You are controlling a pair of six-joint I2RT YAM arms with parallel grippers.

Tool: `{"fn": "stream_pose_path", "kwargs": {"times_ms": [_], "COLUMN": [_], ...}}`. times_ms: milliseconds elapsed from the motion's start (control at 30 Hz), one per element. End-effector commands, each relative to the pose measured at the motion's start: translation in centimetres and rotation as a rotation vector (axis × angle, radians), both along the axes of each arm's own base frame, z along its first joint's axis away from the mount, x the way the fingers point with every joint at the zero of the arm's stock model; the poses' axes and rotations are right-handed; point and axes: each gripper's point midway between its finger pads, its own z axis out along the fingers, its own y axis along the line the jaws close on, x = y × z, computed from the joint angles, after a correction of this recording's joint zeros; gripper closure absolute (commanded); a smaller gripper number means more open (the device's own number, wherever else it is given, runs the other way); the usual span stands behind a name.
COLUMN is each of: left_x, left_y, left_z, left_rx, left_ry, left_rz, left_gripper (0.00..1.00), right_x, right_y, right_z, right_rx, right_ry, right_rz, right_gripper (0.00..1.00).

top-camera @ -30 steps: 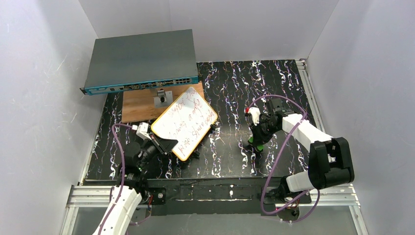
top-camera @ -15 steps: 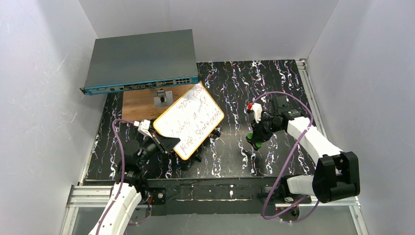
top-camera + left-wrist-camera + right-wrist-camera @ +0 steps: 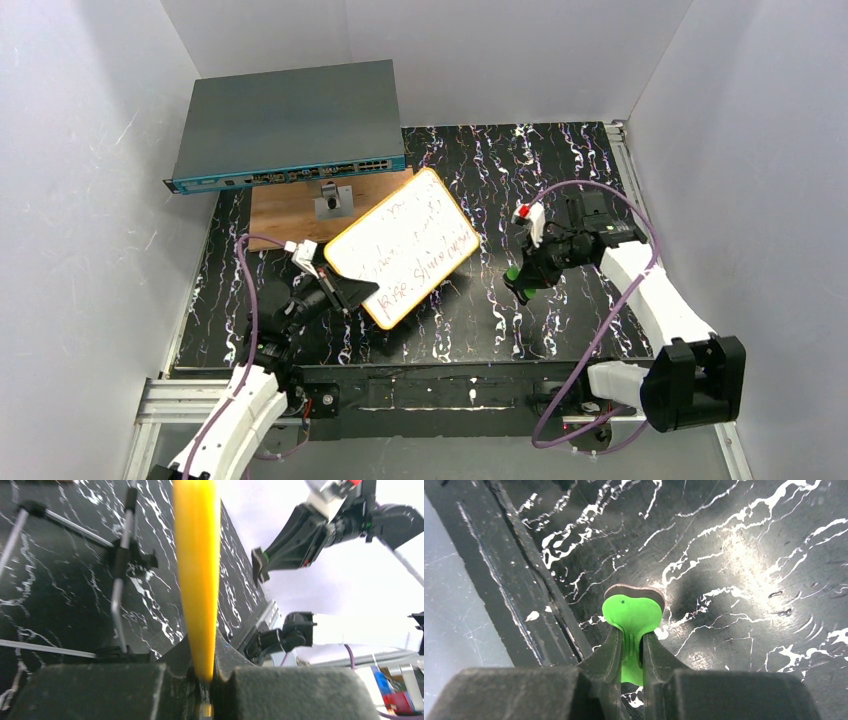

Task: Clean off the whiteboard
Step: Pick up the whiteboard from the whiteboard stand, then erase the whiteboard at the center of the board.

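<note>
The whiteboard (image 3: 405, 245), white with an orange rim and red writing, hangs tilted above the black marbled table. My left gripper (image 3: 345, 292) is shut on its lower-left edge. In the left wrist view the board's orange rim (image 3: 196, 555) shows edge-on, clamped between my left gripper's (image 3: 204, 672) jaws. To the board's right my right gripper (image 3: 522, 280) is shut on a small green eraser (image 3: 515, 275), a short gap away from the board. In the right wrist view the green eraser (image 3: 631, 612) is pinched in my right gripper (image 3: 629, 652), its dark felt face turned away, over the table.
A grey network switch (image 3: 285, 125) lies at the back left. In front of it is a brown wooden board (image 3: 290, 215) with a small grey block (image 3: 332, 202). A black wire stand (image 3: 117, 595) stands on the table under the whiteboard. White walls close in both sides.
My left gripper has lifted the whiteboard and moved it slightly to the right. My right gripper has risen a little with the eraser.
</note>
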Motion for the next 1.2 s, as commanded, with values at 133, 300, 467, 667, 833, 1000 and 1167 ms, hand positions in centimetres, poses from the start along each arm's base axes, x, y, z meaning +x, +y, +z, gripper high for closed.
{"fn": "stream_pose_path", "kwargs": {"times_ms": [133, 300, 467, 667, 833, 1000, 1167], "left_x": [-1.5, -1.2, -0.5, -0.2, -0.5, -1.0, -1.2], "left_y": [-5.3, -8.7, -12.9, -15.9, -16.5, -16.9, -17.2], "left_z": [4.4, 4.0, 3.0, 2.1, 1.7, 1.2, 0.4], "left_rx": [0.02, 0.136, 0.18, 0.155, 0.159, 0.153, 0.166], "left_ry": [-0.182, -0.242, -0.232, -0.202, -0.17, -0.144, -0.094], "left_rz": [-0.172, -0.176, -0.232, -0.263, -0.271, -0.281, -0.292], "left_gripper": [1.0, 1.0, 1.0, 1.0, 1.0, 1.0, 1.0], "right_x": [-3.1, -2.8, -0.8, 1.6, 1.8, 1.5, 1.7], "right_y": [0.5, 1.0, 3.1, 6.2, 8.1, 8.4, 8.4], "right_z": [5.9, 6.8, 7.3, 7.7, 7.0, 6.1, 5.7], "right_rx": [0.164, 0.168, 0.105, 0.022, 0.041, 0.048, 0.036], "right_ry": [-0.136, -0.167, -0.242, -0.321, -0.339, -0.357, -0.383], "right_rz": [0.108, 0.119, 0.159, 0.196, 0.21, 0.207, 0.203], "right_gripper": [0.99, 0.99, 0.99, 0.99, 0.99, 0.99, 0.99]}}
